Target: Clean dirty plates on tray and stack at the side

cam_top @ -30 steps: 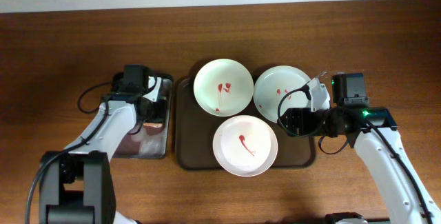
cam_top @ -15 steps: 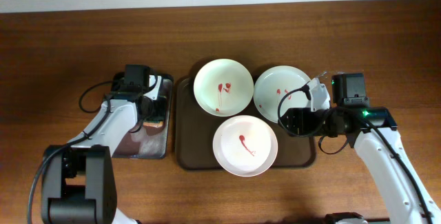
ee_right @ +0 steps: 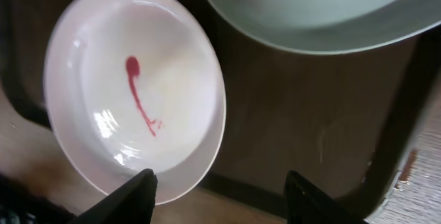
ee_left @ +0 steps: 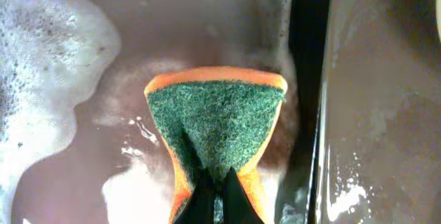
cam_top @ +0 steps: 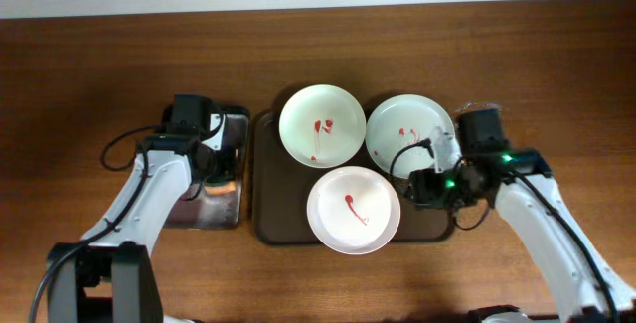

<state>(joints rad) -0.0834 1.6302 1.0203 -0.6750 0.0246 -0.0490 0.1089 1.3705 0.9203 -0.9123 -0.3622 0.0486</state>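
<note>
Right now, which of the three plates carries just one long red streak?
The front plate, alone in the near row; the back-left plate and back-right plate each show several smaller marks.

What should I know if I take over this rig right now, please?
Left gripper: shut on the sponge, in the foamy side tray.
Right gripper: open and empty, above the brown tray, beside the front plate.
Plates: front plate, back-left plate and back-right plate all sit on the brown tray, each with red sauce marks.
Done: sponge gripped.
Left: wipe all three plates, then stack them at the side.
</note>
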